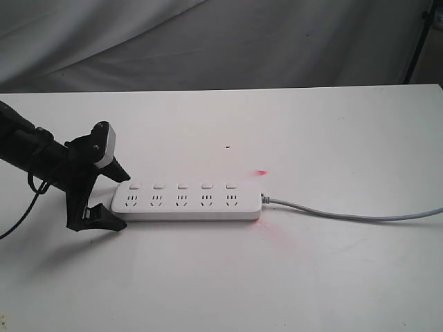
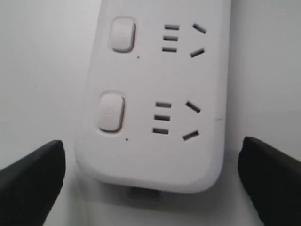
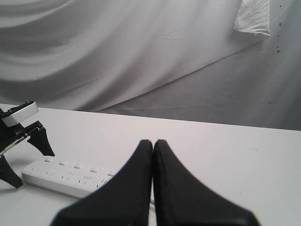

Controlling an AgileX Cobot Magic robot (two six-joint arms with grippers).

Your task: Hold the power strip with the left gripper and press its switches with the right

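Currently the power strip (image 1: 187, 202) is lying flat on the white table (image 1: 311, 277), its grey cable (image 1: 346, 213) trailing off to the right; the left gripper (image 1: 124, 203) is straddling the strip's cable-free end, jaws spread wide, fingers (image 2: 33, 181) standing just clear of both long edges and gripping nothing; the right gripper (image 3: 153, 145) is hovering well apart, fingers pressed together and empty; nothing is touching the switches (image 1: 181, 186).

1. No text, brand, number or label can be read in any of the three views.
2. A faint mark is seen at the centre of each of the two switches (image 2: 111, 112) on the power strip (image 2: 150, 160) in the left wrist view, but it cannot be made out.
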